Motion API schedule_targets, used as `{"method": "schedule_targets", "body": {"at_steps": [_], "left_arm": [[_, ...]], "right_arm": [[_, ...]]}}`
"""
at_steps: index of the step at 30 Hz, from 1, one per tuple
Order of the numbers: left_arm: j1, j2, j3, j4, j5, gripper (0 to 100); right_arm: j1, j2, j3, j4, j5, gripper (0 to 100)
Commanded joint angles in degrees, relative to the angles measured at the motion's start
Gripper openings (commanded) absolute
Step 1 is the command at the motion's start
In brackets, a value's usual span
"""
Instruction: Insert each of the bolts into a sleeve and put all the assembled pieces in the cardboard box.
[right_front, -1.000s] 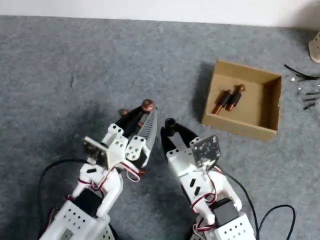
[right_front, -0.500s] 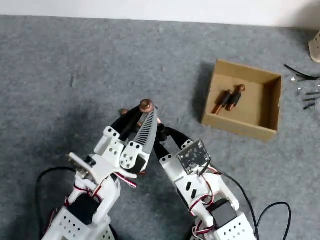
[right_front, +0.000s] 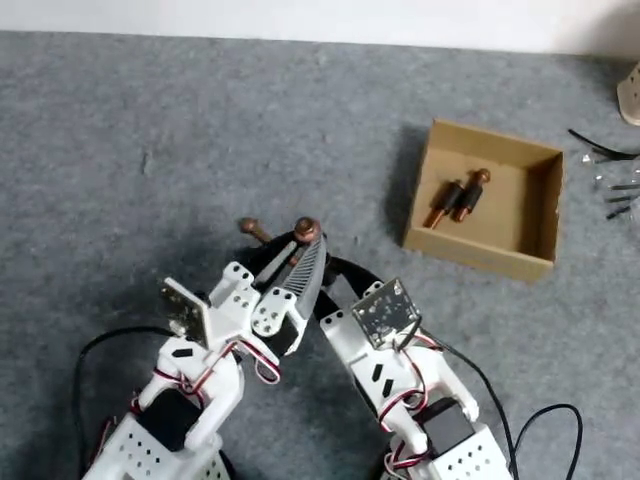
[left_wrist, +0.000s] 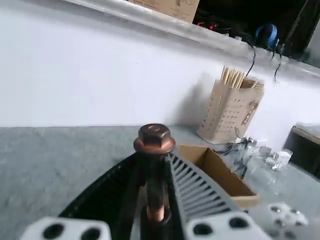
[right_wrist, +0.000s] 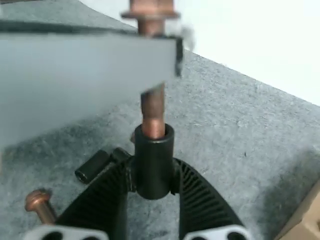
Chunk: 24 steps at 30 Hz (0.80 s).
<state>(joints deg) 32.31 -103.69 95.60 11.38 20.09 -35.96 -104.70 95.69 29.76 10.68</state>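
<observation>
Copper bolt (right_wrist: 152, 112) meeting black sleeve (right_wrist: 153, 167)
The left end effector (left_wrist: 155, 159) gripped the bolt, its tip entering the sleeve clamped in the right end effector (right_wrist: 153, 172); two assembled pieces (right_front: 458, 198) lay in the cardboard box (right_front: 480, 258).

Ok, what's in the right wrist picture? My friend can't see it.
The right tool grips a black sleeve upright; a copper bolt, held above by the left tool, enters its top. A spare sleeve and a loose bolt lie on the carpet.

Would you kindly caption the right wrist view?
Right pincer grips a black sleeve with a copper bolt tip in it.
</observation>
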Motion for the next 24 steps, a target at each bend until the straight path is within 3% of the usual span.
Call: {"method": "schedule_targets", "body": {"at_steps": [1,16,20,24], "left_arm": [[1.9,-0.8,-0.8,3.0,1.0,1],[3.2,-0.8,-1.5,9.1,1.1,1],[-1.0,-0.8,-1.6,10.0,1.1,10],[-4.7,-0.8,-7.3,15.5,4.6,11]], "right_arm": [[1.5,-0.5,8.8,0.0,0.6,0.5],[2.2,-0.5,8.8,0.2,0.6,0.5],[2.2,-0.4,8.8,0.2,0.6,0.5],[2.2,-0.3,8.8,0.2,0.6,0.5]]}}
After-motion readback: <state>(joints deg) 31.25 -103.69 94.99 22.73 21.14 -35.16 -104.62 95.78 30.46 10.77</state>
